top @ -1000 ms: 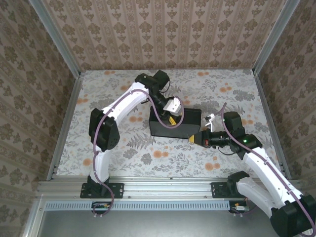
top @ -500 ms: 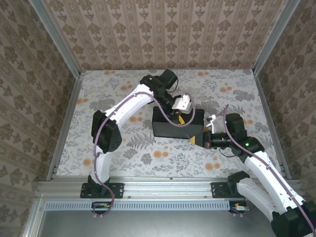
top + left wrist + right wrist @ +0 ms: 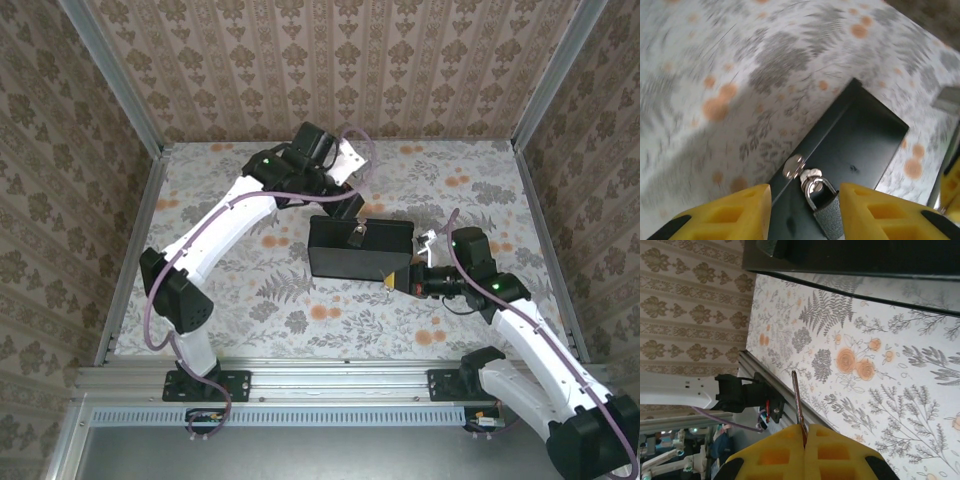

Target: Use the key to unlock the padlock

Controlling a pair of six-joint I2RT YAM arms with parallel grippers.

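The left tool [image 3: 805, 202] looks down with its two yellow, ribbed plastic fingers [image 3: 725, 215] standing apart at the lower edge, nothing clamped between them. Below the gap lies a small padlock with a dark grey, textured body and a silver shackle [image 3: 821, 206]. The shackle passes through a small round silver metal hasp [image 3: 793, 166] at the edge of a flat black rectangular box [image 3: 865, 135]. The box runs away toward the upper right. It rests on the table [image 3: 740, 75], which is covered with a pale cloth printed with grey ferns and orange blossoms, blurred toward the left.
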